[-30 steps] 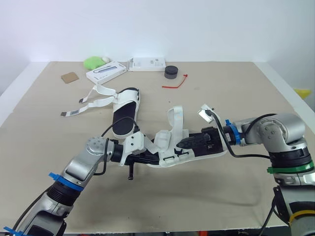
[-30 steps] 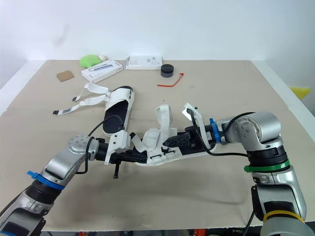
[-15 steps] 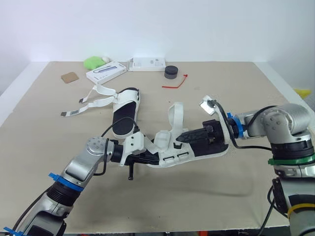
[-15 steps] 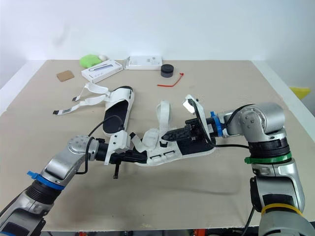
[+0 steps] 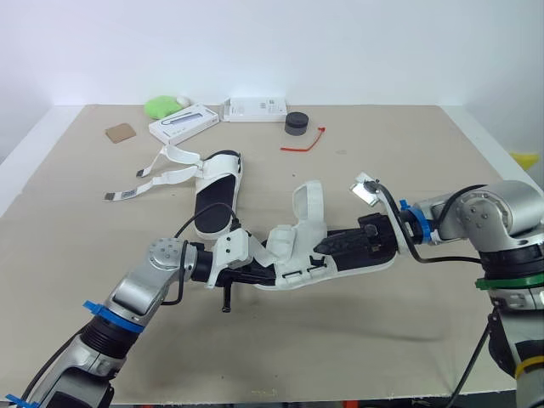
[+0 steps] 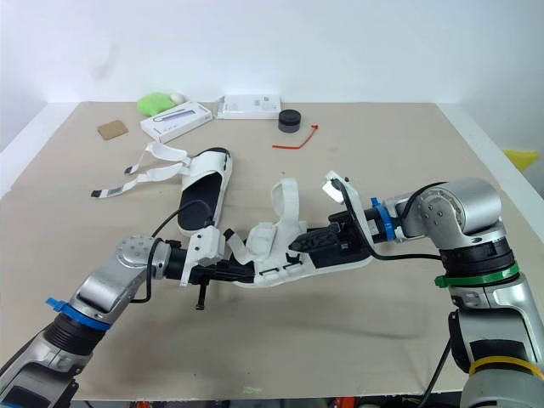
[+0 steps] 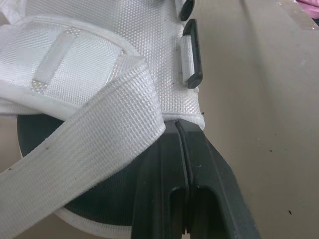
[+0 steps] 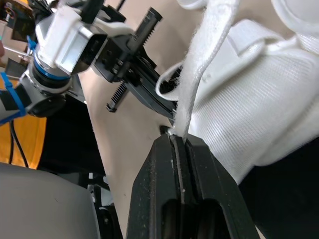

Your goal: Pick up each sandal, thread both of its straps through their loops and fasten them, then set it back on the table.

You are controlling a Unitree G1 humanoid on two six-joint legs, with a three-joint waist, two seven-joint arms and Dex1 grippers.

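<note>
Sandal point(image 5: 289, 246) sat at desk point(image 5: 382, 153) near-middle between both hands. Left hand point(image 7: 175, 130) clenched its fabric edge; right hand point(image 8: 173, 142) pinched the strap point(image 8: 199, 64). Strap looked light and floppy, best gripped near its tip.

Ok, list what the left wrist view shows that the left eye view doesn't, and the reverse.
Left wrist view: the left gripper, jaws seen shut on the fabric edge of the held sandal, beside a black loop. Left eye view: the right gripper pinching the raised strap, and the second sandal lying on the table with loose straps. Both: the held sandal and the left gripper.
</note>
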